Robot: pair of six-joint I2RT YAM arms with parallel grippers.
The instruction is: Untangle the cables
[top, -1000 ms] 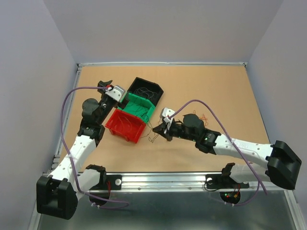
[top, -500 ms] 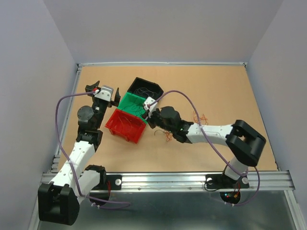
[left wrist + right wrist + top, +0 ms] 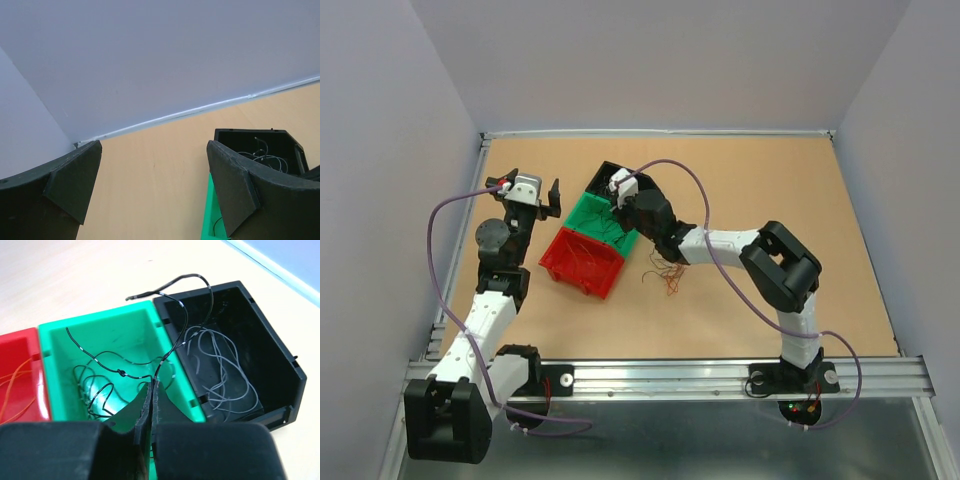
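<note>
The right arm's fingers are pressed together at the bottom centre of the wrist view, pinching more than one black wire. One wire's long axis runs up the frame: it rises from the fingers towards the upper right and arches over, and its free end points left.

Behind it stand three bins in a row. A red bin is cut off at the left edge, a green bin sits in the centre, and a black bin is at the right. Dark wires curl in the green bin, grey wires in the black and orange wires in the red. How many lie in each is hard to make out.

In the overhead view, a loose tangle of red-orange and dark strands lies on the counter, to the lower right of the bins.

The left arm's fingers are spread apart with nothing between them, and the bottom edge of their wrist view cuts them off.
</note>
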